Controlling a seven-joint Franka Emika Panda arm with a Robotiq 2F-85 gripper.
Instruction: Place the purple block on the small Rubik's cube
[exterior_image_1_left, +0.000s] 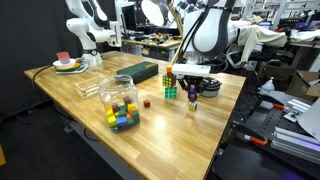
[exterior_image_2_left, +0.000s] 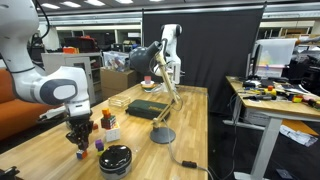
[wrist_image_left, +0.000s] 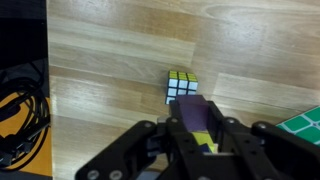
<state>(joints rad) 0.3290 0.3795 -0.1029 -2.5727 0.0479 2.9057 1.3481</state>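
In the wrist view my gripper (wrist_image_left: 196, 128) is shut on the purple block (wrist_image_left: 193, 110), which sits between the two fingers. The small Rubik's cube (wrist_image_left: 181, 87), with yellow and white squares on top, lies on the wooden table just beyond the block and a little to its left, apart from it. In an exterior view the gripper (exterior_image_1_left: 192, 94) hangs low over the table next to the larger Rubik's cube (exterior_image_1_left: 171, 86). It also shows in an exterior view (exterior_image_2_left: 79, 140). Something yellow shows under the block between the fingers.
The larger Rubik's cube's green face shows at the right edge of the wrist view (wrist_image_left: 305, 128). A clear jar of coloured blocks (exterior_image_1_left: 122, 108), a small dark red block (exterior_image_1_left: 146, 102), a dark green box (exterior_image_1_left: 137, 72) and a light wooden crate are on the table. Black cables (wrist_image_left: 20, 110) lie off the table edge.
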